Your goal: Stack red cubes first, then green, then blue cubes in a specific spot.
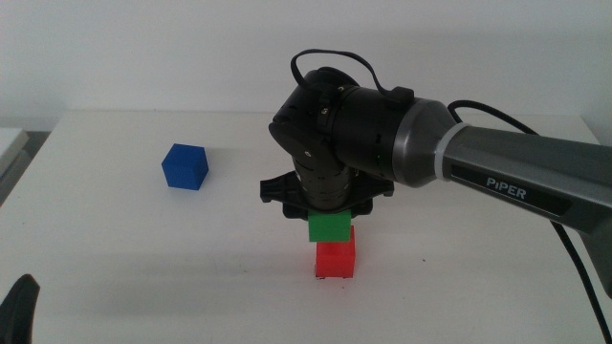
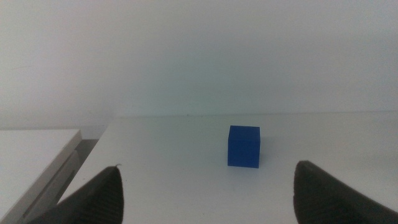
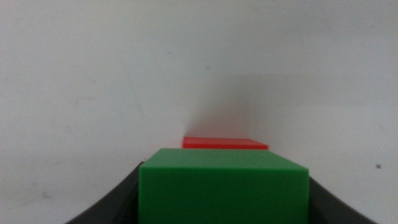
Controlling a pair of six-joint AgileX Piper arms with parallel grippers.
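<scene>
Middle view: right tool [image 1: 329, 212] clenches green cube [image 1: 328, 227] squarely, just above red cube [image 1: 336, 259].

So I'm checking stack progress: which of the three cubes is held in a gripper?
The green cube, clamped by the right gripper over the red cube; the blue cube sits alone.

Right arm [image 1: 497, 167]: grey forearm shell with white "PIPER" lettering, joined to a glossy black rounded wrist housing; thin black cable looped over the housing. Right gripper [image 1: 328, 205]: black, angular. Left gripper [image 2: 208, 193]: two dark, matte jaws with rounded tips.
</scene>
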